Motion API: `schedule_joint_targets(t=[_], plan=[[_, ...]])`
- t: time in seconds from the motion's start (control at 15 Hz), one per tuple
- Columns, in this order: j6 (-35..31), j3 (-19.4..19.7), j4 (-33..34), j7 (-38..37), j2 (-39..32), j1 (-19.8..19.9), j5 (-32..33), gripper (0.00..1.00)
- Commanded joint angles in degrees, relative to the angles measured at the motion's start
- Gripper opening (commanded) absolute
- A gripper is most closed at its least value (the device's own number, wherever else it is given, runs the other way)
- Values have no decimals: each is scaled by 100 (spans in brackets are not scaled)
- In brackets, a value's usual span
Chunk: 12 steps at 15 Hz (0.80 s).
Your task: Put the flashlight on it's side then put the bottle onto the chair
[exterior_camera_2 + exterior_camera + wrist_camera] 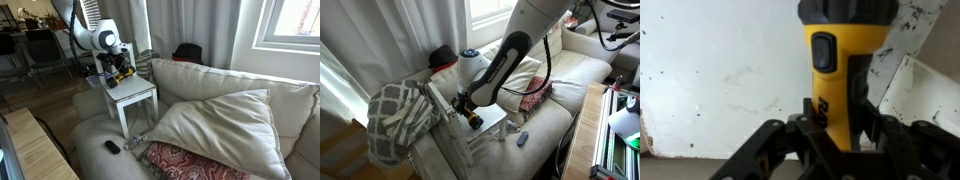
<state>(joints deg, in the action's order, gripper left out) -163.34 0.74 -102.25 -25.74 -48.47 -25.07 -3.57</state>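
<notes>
Hand (837, 125) around flashlight (845, 50); switch (823, 52) wrist-view only

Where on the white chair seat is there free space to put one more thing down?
Free: the part of the chair seat between the flashlight and the edge facing the sofa; in the wrist view, the white surface left of the flashlight too. Crowded: the corner where the gripper holds the flashlight.

Flashlight (845, 75): upper end cut by wrist view's top edge; lower end hidden behind jaws.
</notes>
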Motion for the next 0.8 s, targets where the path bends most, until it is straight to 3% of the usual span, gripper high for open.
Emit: schedule_joint_targets(t=[0.0, 0.13, 0.73], plan=[[271, 58, 239, -332, -195, -72, -216, 24], [317, 174, 252, -571, -211, -136, -236, 24], [671, -82, 332, -728, -265, 46, -399, 24]])
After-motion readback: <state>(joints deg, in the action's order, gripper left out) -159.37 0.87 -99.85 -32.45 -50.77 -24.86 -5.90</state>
